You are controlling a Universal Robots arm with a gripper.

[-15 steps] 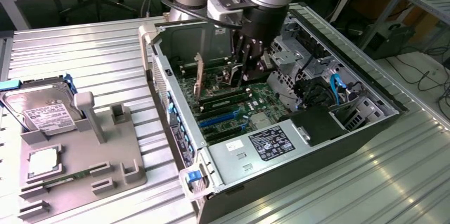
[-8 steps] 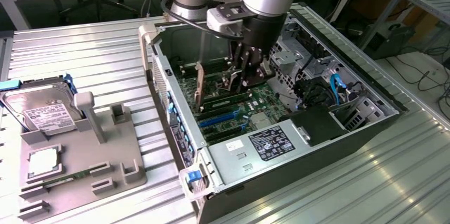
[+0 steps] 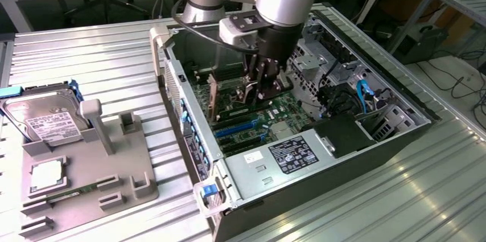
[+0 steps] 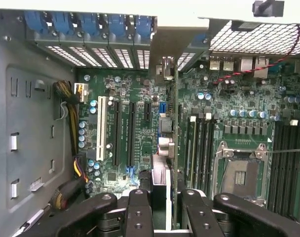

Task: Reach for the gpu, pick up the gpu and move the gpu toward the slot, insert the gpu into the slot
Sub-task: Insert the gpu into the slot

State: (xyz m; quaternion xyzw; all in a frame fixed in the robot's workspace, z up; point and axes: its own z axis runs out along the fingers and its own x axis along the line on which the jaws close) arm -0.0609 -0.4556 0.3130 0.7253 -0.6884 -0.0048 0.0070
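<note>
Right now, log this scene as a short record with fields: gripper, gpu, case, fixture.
gripper: down inside the open computer case, shut on the gpu
gpu: held edge-on, upright over the motherboard, its metal bracket toward the case's rear slots
fixture: grey holder tray on the exterior view's left, carrying the hard drive and a memory stick

Green motherboard (image 4: 140, 138) with blue slots (image 3: 235, 130), silver ribbed table (image 3: 99, 60), grey tray (image 3: 83, 179), black jaws
</note>
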